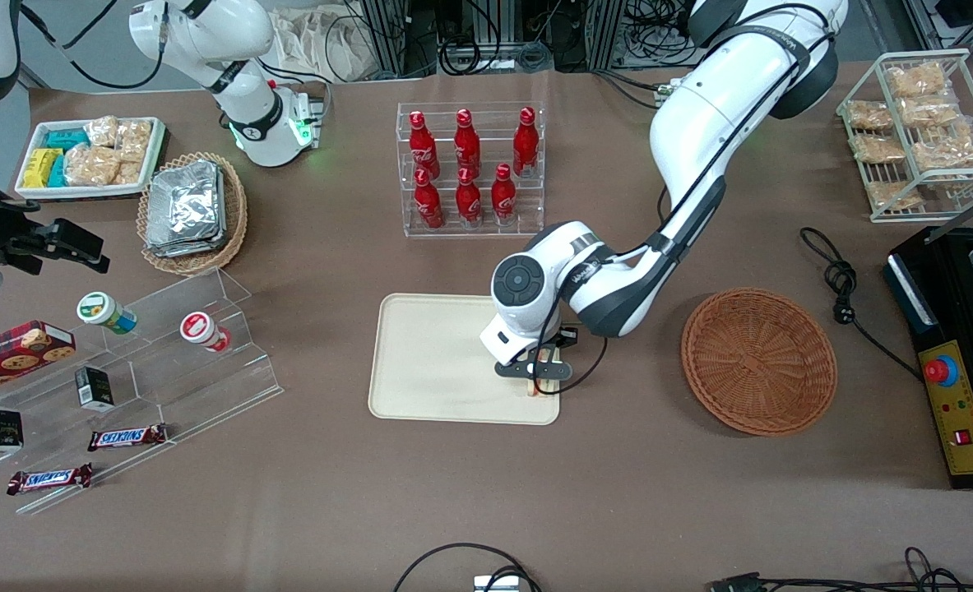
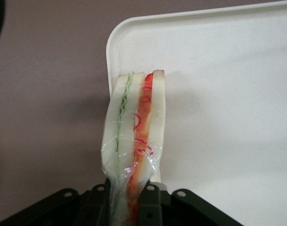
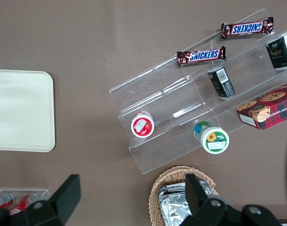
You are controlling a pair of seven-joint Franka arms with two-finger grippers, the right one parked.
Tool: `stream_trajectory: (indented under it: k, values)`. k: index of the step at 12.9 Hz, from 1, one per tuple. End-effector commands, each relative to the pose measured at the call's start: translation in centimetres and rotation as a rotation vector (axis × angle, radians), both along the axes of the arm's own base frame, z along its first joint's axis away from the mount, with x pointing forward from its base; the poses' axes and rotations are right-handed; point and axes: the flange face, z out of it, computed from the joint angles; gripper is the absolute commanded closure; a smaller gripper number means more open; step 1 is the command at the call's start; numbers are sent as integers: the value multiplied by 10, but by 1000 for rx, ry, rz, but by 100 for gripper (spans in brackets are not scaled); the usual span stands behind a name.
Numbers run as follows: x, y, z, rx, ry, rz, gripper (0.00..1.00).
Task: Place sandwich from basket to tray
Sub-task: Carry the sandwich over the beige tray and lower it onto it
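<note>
The brown table (image 1: 618,510) carries everything here, and the cream-beige tray (image 1: 428,362) lies flat near its middle, nearer the front camera than the clear rack of red soda bottles (image 1: 470,168). Beside the tray, toward the working arm's end of the table, the reddish-brown wicker basket (image 1: 757,360) sits with nothing in it. The left arm's gripper (image 1: 538,372) hangs over the tray's corner closest to that basket, its fingers (image 2: 150,207) clenched on the wrapped sandwich (image 2: 134,136). The sandwich stands on edge between them, its green and orange-red filling lines showing, right at the tray's rounded corner; whether it touches the tray I cannot tell.
</note>
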Motion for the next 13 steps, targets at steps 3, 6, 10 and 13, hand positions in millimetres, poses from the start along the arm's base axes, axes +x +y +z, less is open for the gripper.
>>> stream_trajectory:
  k: [3,6,10,13]
  values:
    - [5,-6,7,2,-34,35,0]
    - [8,-1,29,-6,-45,53,0]
    - [25,43,112,-18,-50,152,0]
    - [23,91,166,-31,-85,202,0]
